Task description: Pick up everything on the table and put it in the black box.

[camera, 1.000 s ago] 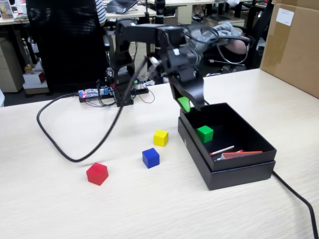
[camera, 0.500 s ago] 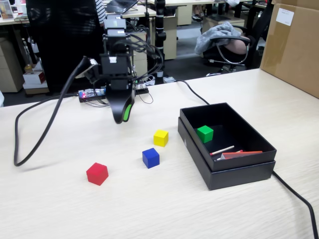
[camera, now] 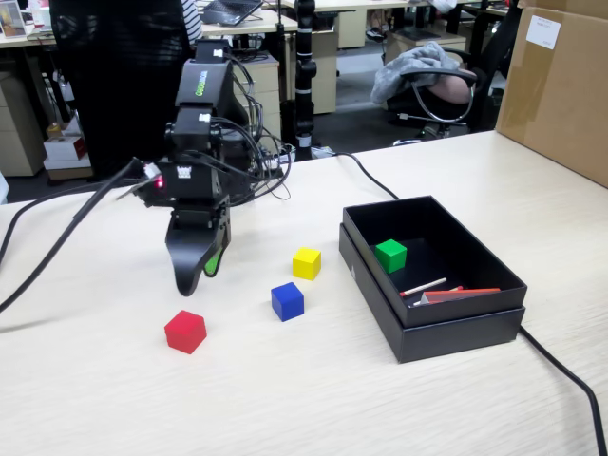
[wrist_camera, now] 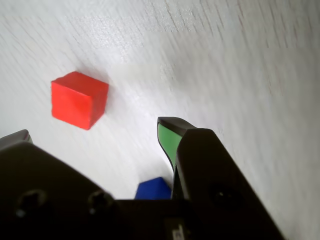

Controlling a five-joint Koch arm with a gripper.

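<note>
In the fixed view a red cube (camera: 185, 332), a blue cube (camera: 287, 301) and a yellow cube (camera: 306, 263) lie apart on the beige table (camera: 95, 399). A green cube (camera: 390, 255) lies inside the black box (camera: 456, 334) at the right. My gripper (camera: 198, 275) hangs open and empty a little above the table, behind the red cube and left of the blue one. In the wrist view the gripper (wrist_camera: 95, 131) has its jaws wide apart, with the red cube (wrist_camera: 79, 100) ahead of them and the blue cube (wrist_camera: 154, 190) low between them.
A red stick (camera: 461, 294) and a white stick (camera: 424, 286) lie in the box. A big brown carton (camera: 560, 85) stands at the back right. Black cables run from the box's right side (camera: 560, 366) and across the table's left (camera: 57, 247).
</note>
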